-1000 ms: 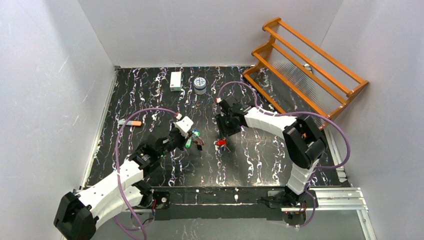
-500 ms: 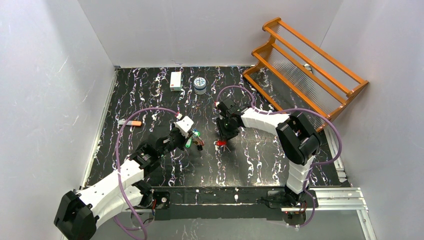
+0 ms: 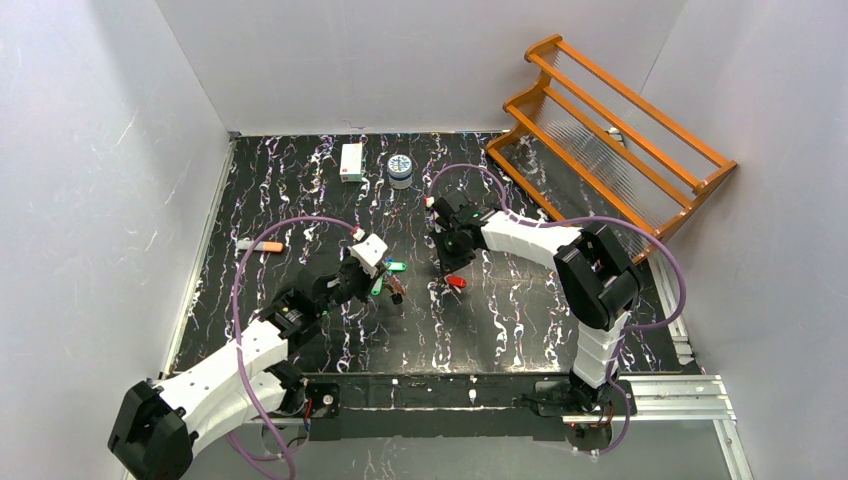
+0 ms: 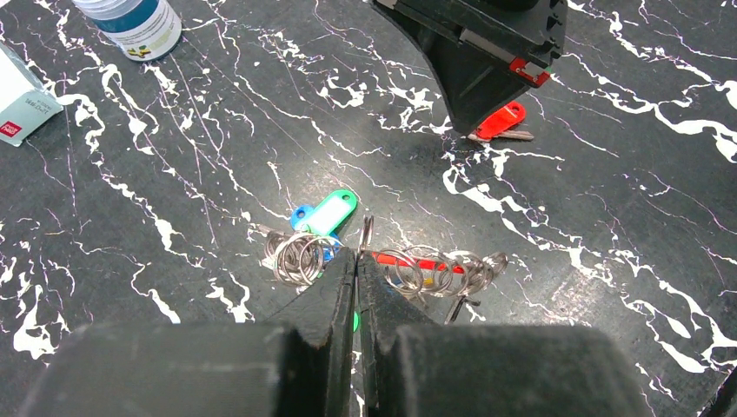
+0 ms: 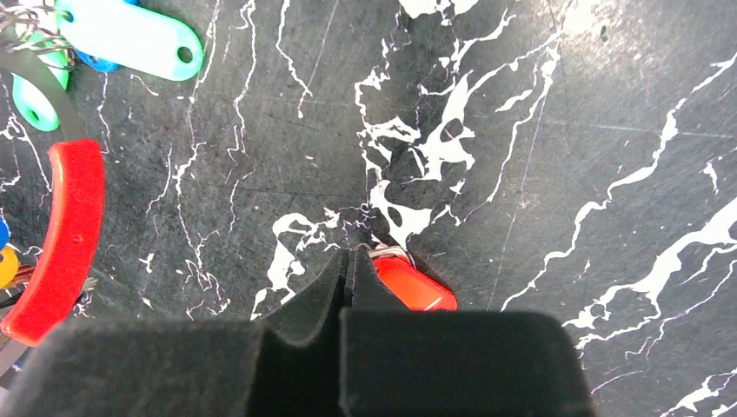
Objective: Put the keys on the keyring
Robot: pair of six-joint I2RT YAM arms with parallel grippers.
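- Currently the red key lies flat on the worktop, about midway between near and far edges and a little right of centre. A bit of its silver metal shows at the fingertip.
- Right tool: fingers together, tips down at the worktop. The key's red head sits just beside the right finger, touching it. Cannot tell whether any metal edge is pinched; it looks beside the fingers rather than between them.
- Judgement: the step in hand is picking up this key, and the grip is doubtful. Better to part the fingers, shift the tips over the head so one lands on each side, close slowly, then lift a little and check that the key rises.
- A thin key on a hard surface will likely skid or spin if nudged, so go straight down with no sideways push.
- Keyring, with a green tag, lies near the key on its left, apart from it. Left tool is clamped on the ring wire, coils fanned to either side. It should hold steady.
- Bottle and white box stand near the far edge, and the wooden rack at the far right corner. All are well apart.
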